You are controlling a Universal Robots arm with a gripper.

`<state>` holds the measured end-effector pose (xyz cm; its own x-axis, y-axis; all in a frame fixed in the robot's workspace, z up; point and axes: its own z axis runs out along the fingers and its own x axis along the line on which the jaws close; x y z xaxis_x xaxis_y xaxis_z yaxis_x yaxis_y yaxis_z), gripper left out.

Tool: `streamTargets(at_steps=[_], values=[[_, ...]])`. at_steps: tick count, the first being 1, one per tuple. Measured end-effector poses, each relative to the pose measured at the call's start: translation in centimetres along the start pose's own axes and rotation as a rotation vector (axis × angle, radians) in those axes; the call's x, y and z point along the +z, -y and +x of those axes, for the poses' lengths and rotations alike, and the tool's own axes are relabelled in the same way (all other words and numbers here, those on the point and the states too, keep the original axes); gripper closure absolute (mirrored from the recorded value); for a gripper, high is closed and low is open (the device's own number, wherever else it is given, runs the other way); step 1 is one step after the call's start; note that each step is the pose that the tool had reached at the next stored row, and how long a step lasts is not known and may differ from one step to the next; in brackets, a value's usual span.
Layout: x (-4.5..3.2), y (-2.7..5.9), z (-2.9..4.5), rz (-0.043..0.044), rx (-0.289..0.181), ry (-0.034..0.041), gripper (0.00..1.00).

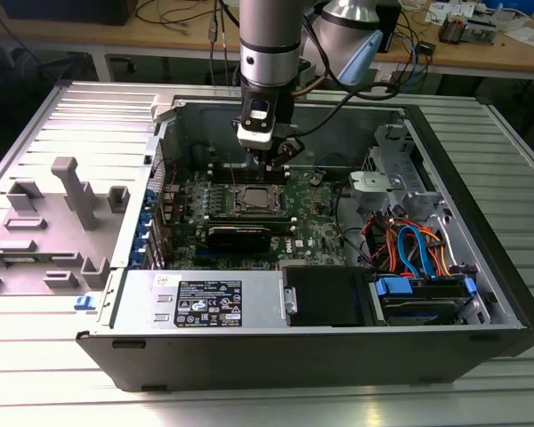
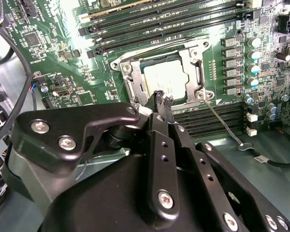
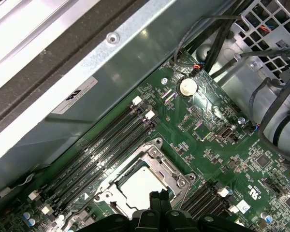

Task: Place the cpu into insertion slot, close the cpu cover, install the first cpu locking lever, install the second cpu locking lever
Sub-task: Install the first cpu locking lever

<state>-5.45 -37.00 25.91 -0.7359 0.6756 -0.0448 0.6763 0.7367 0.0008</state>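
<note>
One robot arm reaches down into an open computer case (image 1: 445, 294) that lies on a slatted metal table (image 1: 276, 405). Its gripper (image 1: 271, 165) hangs over the green motherboard (image 1: 316, 222), just on the far side of the insertion slot (image 1: 253, 213).

In both wrist views we see the gripper's (image 2: 162, 99) (image 3: 159, 197) two slim black fingertips (image 2: 157, 94) drawn together, with nothing between them. They sit over the edge of the socket; we cannot tell whether they touch it.

The cpu (image 2: 165, 79) (image 3: 135, 186) lies flat in the insertion slot, and its dull silver top shows through the window of the cpu cover (image 2: 191, 67) (image 3: 166, 169). The cover lies down flat around the chip.

In the second wrist view we see a thin locking lever (image 2: 224, 128) slanting away from one corner of the socket, across a bank of black memory slots (image 2: 212, 118), with its hooked end out past the edge of the board. More memory slots (image 3: 104, 145) run along the other side of the socket.

A coin cell battery (image 3: 187, 86) sits on the board towards the case wall. A silver power supply (image 1: 205, 302) fills the near side of the case. Orange and blue cables (image 1: 414, 249) bunch at the exterior view's right, and a grey plastic fixture (image 1: 67, 222) rests on the table at the exterior view's left.
</note>
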Motion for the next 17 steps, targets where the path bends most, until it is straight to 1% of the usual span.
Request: streamTargets(at_steps=[4, 7, 8, 11, 13, 17], values=[[0.0, 0.0, 0.0, -0.0002, -0.006, 0.0001, 0.89], [0.0, 0.0, 0.0, -0.0021, -0.047, 0.0, 0.89], [0.0, 0.0, 0.0, -0.0037, -0.083, 0.0, 0.89], [-0.01, 0.0, 0.0, -0.0073, -0.162, -0.0001, 0.89], [-0.08, 0.01, -0.01, -0.0079, -0.178, -0.0001, 0.89], [-0.36, 0.0, -0.01, -0.0088, -0.192, -0.0001, 0.89]])
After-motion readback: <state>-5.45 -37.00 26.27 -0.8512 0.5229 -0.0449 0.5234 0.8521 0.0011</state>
